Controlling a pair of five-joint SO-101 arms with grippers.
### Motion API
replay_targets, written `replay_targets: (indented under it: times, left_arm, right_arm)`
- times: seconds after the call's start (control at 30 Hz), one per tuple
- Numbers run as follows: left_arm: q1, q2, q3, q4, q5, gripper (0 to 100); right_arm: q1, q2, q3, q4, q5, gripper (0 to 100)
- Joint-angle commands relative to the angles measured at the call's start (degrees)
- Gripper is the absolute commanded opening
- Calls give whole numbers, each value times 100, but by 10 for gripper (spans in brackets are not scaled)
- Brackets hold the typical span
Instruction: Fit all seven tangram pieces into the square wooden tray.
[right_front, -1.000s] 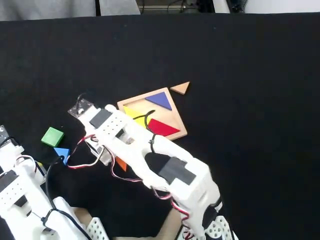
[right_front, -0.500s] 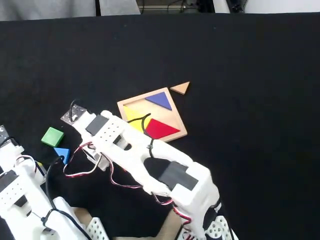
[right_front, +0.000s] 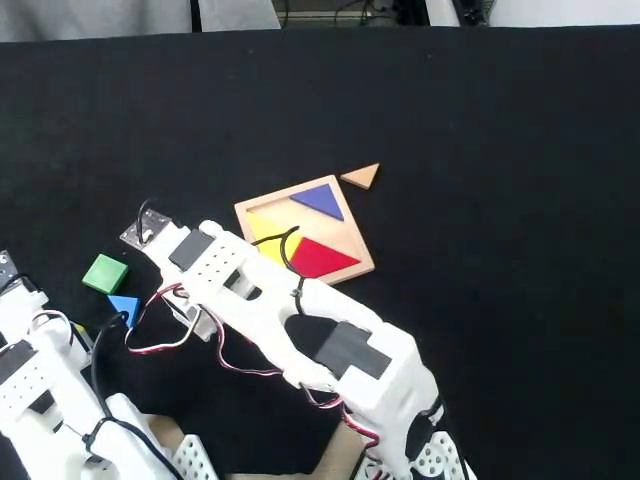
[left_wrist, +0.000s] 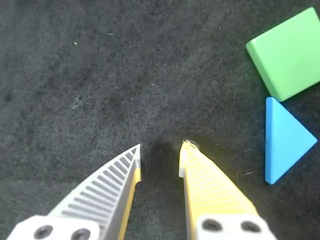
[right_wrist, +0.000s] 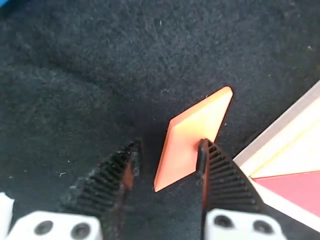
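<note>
One flat orange parallelogram piece (right_wrist: 192, 145) lies between the parted fingers of the right gripper (right_wrist: 169, 145), nearer one, beside the square wooden tray (right_front: 280, 193); left gripper (left_wrist: 161, 147) likewise spread over black cloth (left_wrist: 100, 75).

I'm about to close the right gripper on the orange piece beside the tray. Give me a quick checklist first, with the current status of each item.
1. Right gripper open: ok.
2. Orange piece between its fingers: ok, flat on the cloth.
3. Piece centred in the gap: not ok; it sits against one finger, with room at the other.
4. Space left in the tray: ok; blue triangle, yellow piece and red triangle lie in it, and bare wood shows.
5. Left gripper out of the way: ok; open over bare cloth beside the green square.
6. Finger height above the cloth: cannot tell.
</note>
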Motion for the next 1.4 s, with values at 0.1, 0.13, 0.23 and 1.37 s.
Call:
replay_targets:
  times: [0.1, 0.13, 0.23, 1.37]
  left_arm:
    - [-40, -88, -66, -70, 18, 134]
    - [-40, -88, -57, -70, 18, 134]
    - [-40, -88, -57, -70, 18, 134]
    - [-40, -88, -48, -70, 18, 134]
  right_arm:
    - [193, 84, -119, 79, 70, 180]
    - [281, 84, -110, 79, 70, 180]
    - [492, 84, -84, 79, 88, 180]
    - [651, -22, -664, 571, 325, 181]
